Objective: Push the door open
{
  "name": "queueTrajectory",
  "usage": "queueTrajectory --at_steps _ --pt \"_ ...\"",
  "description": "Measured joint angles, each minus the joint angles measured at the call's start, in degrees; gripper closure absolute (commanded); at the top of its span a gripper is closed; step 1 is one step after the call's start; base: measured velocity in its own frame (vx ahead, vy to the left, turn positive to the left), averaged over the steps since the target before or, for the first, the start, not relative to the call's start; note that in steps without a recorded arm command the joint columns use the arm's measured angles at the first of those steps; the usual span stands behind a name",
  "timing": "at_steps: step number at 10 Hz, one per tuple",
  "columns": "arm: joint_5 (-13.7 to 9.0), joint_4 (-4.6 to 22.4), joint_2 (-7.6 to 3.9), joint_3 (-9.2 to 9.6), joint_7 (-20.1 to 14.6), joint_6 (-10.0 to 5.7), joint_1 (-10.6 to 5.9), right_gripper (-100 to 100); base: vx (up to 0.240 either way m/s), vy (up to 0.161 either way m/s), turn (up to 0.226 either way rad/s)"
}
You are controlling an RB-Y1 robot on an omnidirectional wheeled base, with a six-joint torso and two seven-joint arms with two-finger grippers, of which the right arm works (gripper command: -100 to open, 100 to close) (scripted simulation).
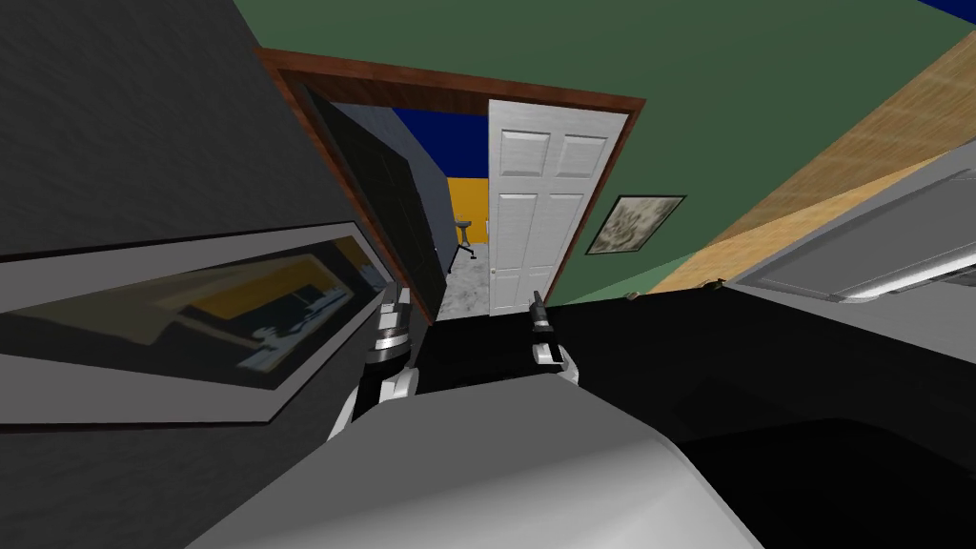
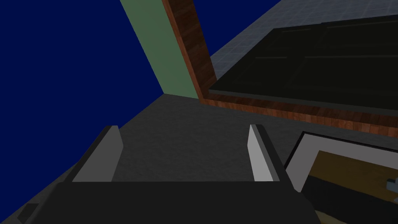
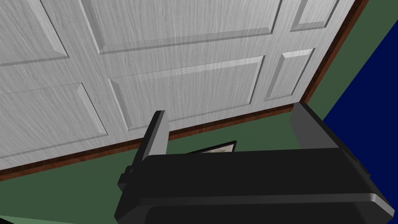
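Observation:
A white panelled door stands in a red-brown frame, with a gap at its left side onto a room beyond. My right gripper is held low in front of the door's lower edge. In the right wrist view its fingers are open, pointing at the white door, and I cannot tell whether they touch it. My left gripper is near the left jamb, open, facing a dark grey wall and the brown frame.
A dark panel leans along the left side of the opening. A stool stands on the pale floor beyond. A framed picture hangs on the green wall, right of the door. A large framed picture is on the dark wall to my left.

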Motion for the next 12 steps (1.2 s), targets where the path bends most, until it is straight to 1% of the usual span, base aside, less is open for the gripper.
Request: queueTrajectory --at_steps 1,3,4,7,8,9,10,12 --pt "-0.1 1.9 -0.04 -0.20 0.0 -0.53 -0.72 -100 0.073 0.015 0.142" --pt "-0.3 4.5 -0.21 -0.74 -0.2 -0.69 -1.76 -100 0.108 0.019 0.105" --pt "-0.4 6.5 -0.28 -1.03 -0.3 -1.13 -2.71 -100 0.116 0.011 0.114" --pt "-0.7 11.4 -0.27 -1.72 -0.5 -2.19 -4.26 -100 0.119 0.011 0.106" --pt "-0.9 14.1 -0.50 -2.04 -0.7 -3.07 -5.27 -100 0.112 0.019 0.106" --pt "-1.0 15.1 -0.61 -2.27 -0.9 -3.25 -5.48 -100 0.108 0.010 0.102" --pt "-1.1 16.5 -0.73 -2.55 -1.0 -3.24 -6.16 -100 0.109 0.014 0.103" --pt "-1.3 19.9 -0.85 -3.06 -1.2 -3.89 -7.47 -100 0.105 0.004 0.098"
